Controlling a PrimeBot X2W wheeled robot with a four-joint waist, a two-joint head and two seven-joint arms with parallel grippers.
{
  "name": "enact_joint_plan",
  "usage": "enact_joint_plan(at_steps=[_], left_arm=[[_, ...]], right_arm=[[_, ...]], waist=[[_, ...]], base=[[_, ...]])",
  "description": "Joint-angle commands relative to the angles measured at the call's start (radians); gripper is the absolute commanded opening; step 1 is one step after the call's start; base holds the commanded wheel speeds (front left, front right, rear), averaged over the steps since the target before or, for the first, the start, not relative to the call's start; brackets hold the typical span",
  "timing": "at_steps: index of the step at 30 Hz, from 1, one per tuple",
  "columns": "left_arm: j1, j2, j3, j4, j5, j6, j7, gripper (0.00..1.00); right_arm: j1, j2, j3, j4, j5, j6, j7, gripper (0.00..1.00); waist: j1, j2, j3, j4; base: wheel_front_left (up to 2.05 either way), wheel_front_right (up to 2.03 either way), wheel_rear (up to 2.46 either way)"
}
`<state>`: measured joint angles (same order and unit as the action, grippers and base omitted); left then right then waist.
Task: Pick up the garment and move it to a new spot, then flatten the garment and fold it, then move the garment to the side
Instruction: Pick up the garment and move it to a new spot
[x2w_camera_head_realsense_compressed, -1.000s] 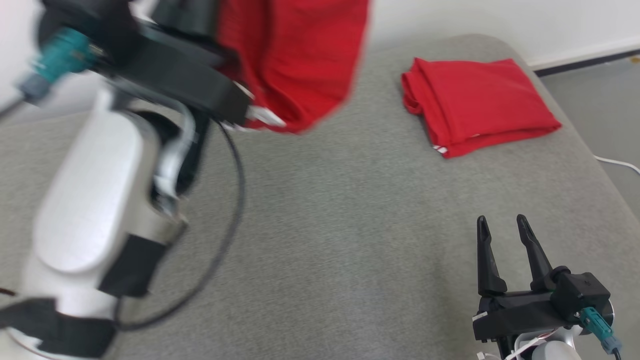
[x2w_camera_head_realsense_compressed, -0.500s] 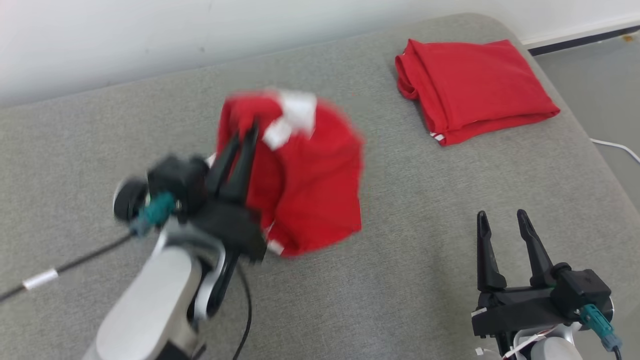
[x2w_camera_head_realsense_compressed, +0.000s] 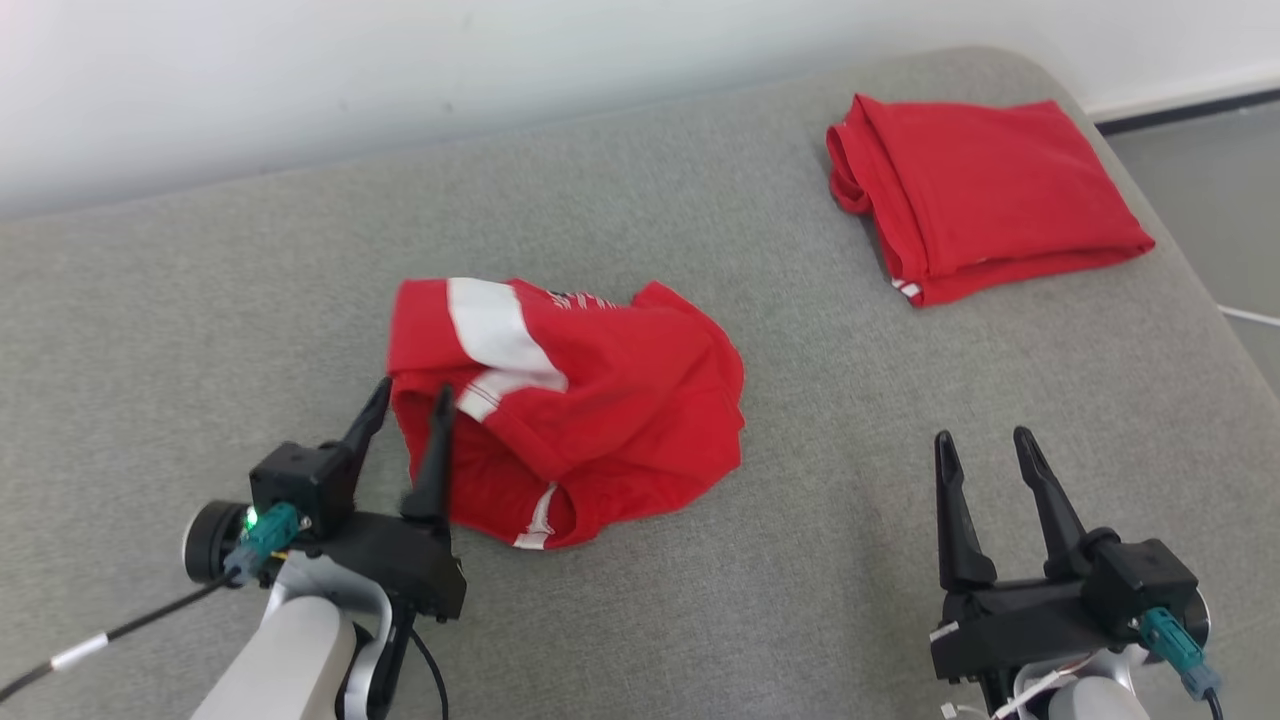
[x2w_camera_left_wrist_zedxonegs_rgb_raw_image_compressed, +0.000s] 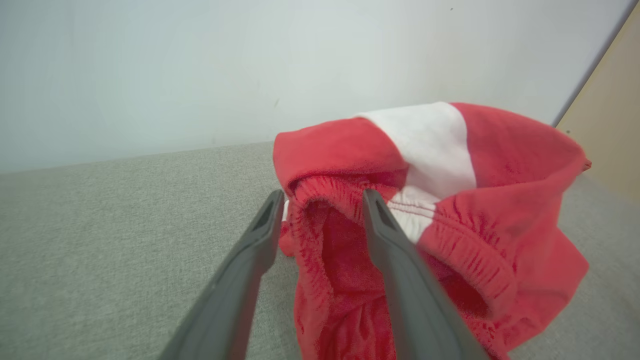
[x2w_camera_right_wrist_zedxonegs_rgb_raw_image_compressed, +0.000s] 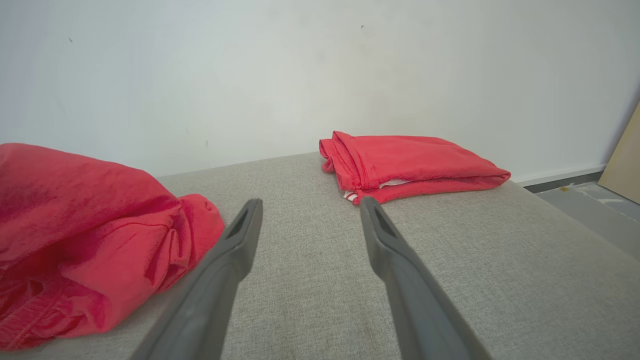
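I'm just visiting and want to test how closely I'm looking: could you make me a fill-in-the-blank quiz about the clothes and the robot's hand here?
1. The crumpled garment is red with a broad ____ stripe.
2. The second red garment, far on the robot's right, lies neatly ____.
3. The right gripper has its fingers apart and holds ____.
4. Both garments rest on a ____ padded surface.

Missing words: white; folded; nothing; grey

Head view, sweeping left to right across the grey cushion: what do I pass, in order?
left gripper → crumpled red garment → folded red garment. The right gripper spans much the same stretch as the folded one, so it is left unranked.
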<state>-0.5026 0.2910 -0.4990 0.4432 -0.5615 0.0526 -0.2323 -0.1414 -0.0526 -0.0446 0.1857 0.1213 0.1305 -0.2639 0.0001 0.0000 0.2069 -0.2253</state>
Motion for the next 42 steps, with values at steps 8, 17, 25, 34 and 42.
enact_joint_plan(at_steps=[8, 17, 25, 34, 42], left_arm=[[0.113, 0.004, 0.086, -0.113, 0.016, 0.021, -0.033, 1.00], [0.255, 0.086, 0.187, -0.287, 0.100, 0.083, -0.033, 1.00], [0.376, 0.140, 0.283, -0.385, 0.126, 0.097, -0.033, 1.00], [0.535, 0.078, 0.462, -0.490, 0.181, 0.103, -0.033, 1.00], [0.620, 0.017, 0.535, -0.480, 0.261, 0.054, -0.033, 1.00]], right_arm=[[0.053, -0.025, -0.012, 0.008, 0.012, 0.000, 0.000, 1.00], [0.091, -0.033, -0.019, 0.002, 0.030, 0.000, 0.000, 1.00], [0.109, -0.030, -0.014, -0.006, 0.034, 0.000, 0.000, 1.00], [0.125, -0.031, -0.030, -0.017, 0.039, 0.000, 0.000, 1.00], [0.141, -0.022, -0.036, -0.021, 0.036, 0.000, 0.000, 1.00]], waist=[[-0.0001, 0.0000, -0.123, 0.079], [-0.0001, 0.0000, -0.196, 0.136], [-0.0001, 0.0000, -0.218, 0.158], [-0.0001, 0.0000, -0.232, 0.179], [-0.0001, 0.0000, -0.252, 0.198]], base=[[0.00, 0.00, 0.00], [0.00, 0.00, 0.00], [0.00, 0.00, 0.00], [0.00, 0.00, 0.00], [0.00, 0.00, 0.00]])
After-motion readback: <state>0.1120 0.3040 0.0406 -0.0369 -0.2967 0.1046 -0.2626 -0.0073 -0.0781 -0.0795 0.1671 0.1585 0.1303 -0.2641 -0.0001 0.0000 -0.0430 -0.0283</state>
